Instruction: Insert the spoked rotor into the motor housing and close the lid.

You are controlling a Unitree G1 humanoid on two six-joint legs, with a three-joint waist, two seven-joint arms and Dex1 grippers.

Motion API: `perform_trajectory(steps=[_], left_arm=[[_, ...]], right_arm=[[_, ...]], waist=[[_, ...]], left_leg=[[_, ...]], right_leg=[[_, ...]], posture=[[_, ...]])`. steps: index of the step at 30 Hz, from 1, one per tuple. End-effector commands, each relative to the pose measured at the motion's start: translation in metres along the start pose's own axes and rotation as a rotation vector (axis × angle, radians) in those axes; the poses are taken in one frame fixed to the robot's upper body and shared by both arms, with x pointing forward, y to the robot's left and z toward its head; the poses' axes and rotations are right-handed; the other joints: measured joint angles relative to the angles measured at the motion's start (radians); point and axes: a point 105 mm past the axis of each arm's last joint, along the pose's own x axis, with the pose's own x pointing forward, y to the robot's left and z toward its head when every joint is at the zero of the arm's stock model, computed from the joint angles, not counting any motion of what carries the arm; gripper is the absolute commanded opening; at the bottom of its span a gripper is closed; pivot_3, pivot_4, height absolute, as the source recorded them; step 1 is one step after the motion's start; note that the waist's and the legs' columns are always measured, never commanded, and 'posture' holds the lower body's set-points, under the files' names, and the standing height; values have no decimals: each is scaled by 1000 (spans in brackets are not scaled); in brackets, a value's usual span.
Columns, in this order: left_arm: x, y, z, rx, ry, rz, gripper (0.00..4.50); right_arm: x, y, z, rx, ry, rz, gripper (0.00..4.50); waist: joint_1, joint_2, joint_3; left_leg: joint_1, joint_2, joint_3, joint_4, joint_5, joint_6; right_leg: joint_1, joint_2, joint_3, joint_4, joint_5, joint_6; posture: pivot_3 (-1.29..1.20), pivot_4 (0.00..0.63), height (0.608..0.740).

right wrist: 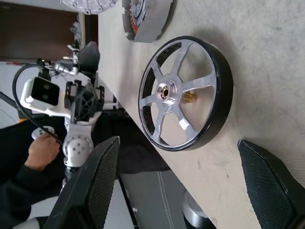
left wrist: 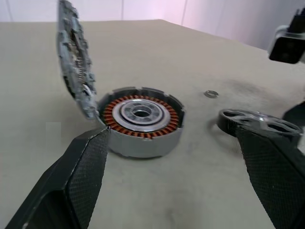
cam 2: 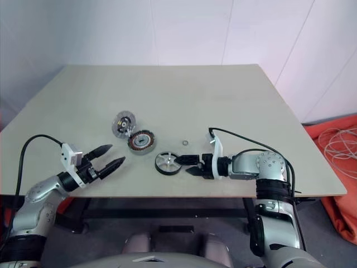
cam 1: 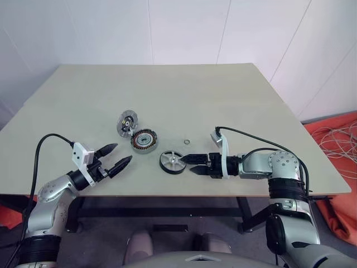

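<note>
Both textured black hands, left point(cam 1: 113, 159) and right point(cam 1: 191, 163), gape; silver 6-spoked rotor point(cam 1: 173, 162) lies flat.

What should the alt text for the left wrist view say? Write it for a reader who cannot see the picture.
The motor housing sits on the table with its copper windings exposed and the lid standing open at its edge. The left gripper has its two black fingers spread open in front. The spoked rotor and a tiny ring lie beyond.

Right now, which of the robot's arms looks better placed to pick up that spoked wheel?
Probably the right: its open right gripper sits just beside the spoked rotor, fingers aimed at it. The open left gripper hangs farther off.
</note>
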Motion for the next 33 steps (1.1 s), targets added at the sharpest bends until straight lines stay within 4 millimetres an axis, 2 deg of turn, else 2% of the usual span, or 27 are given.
perform_trajectory(steps=[1, 9, 10, 13, 21, 23, 29, 33], left_arm=[[0, -2, 10, 48, -17, -15, 4469], [2, 2, 13, 71, -28, 4, 4469], [2, 3, 13, 74, -29, 7, 4492], [3, 3, 14, 78, -31, 12, 4500], [3, 6, 14, 84, -32, 24, 4500], [4, 6, 14, 85, -33, 25, 4500], [5, 6, 12, 83, -34, 26, 4500], [6, 7, 12, 82, -34, 29, 4500]], right_arm=[[8, 8, -4, 18, 15, 40, 4500], [22, 12, 2, 62, -6, 31, 4500], [23, 12, 2, 68, -7, 30, 4318], [25, 11, 1, 78, -9, 27, 3616], [24, 14, 6, 98, -51, 36, 846], [22, 17, 11, 96, -70, 51, 323], [13, 25, 26, 93, -152, 85, 322], [-13, 23, 58, 128, -308, 92, 322]], waist=[[-1, 0, 0], [-2, 0, 0], [-3, 0, 0], [-3, 0, 0], [2, 0, 0], [2, 1, 0], [2, 1, 0], [3, 1, 0]], left_leg=[[0, 0, 0, 0, 0, 0], [1, 0, 0, -1, 0, -1], [1, 1, 0, -1, 1, -1], [2, 1, 0, -1, 1, -2], [0, 0, 0, -3, 1, -2], [1, 0, 0, -5, 1, -2], [0, -1, 0, -5, 2, -3], [-1, -1, 0, -5, 2, -3]], right_leg=[[0, 0, 0, 0, 0, 0], [0, 0, 0, 0, 0, 0], [0, 0, 0, 0, 0, 0], [-1, 0, 0, 0, 0, 0], [-1, 0, 0, -2, 0, 0], [-1, 0, 0, -2, 0, 0], [-2, 0, 0, -2, 0, 0], [-3, 0, 0, -2, 0, 0]], posture=[[0, 0, 740], [0, 0, 740], [0, 0, 740], [0, 0, 740], [0, 0, 740], [0, 0, 740], [0, 0, 740], [0, 0, 740]])
